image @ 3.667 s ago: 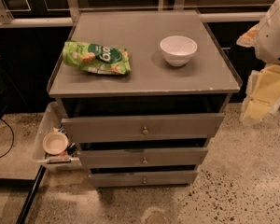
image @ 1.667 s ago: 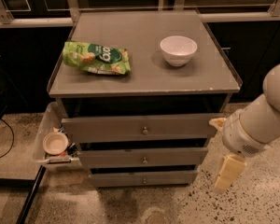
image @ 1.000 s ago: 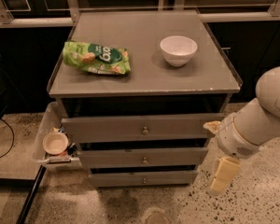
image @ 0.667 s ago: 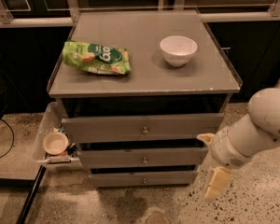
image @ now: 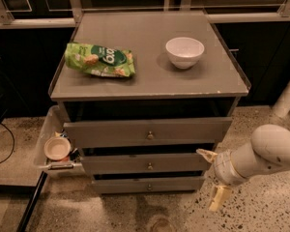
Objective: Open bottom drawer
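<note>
The grey cabinet has three drawer fronts stacked in steps. The bottom drawer (image: 130, 184) is the slimmest and lowest, with a small round knob (image: 150, 187) at its centre, and its front sits pushed in. My gripper (image: 211, 176) is at the end of the white arm, low at the right, just beside the right ends of the middle and bottom drawers. Its two cream fingers are spread apart, one pointing up-left (image: 205, 153) and one hanging down (image: 217, 198). It holds nothing and is well right of the knob.
A green snack bag (image: 100, 60) and a white bowl (image: 184, 51) sit on the cabinet top (image: 150, 83). A clear side bin (image: 44, 134) on the left holds a small round dish. A white post (image: 286, 98) stands at the right. The floor is speckled stone.
The arm has come down from the upper right and moved left, bringing the gripper low beside the right ends of the lower drawers. The drawers have not moved.
</note>
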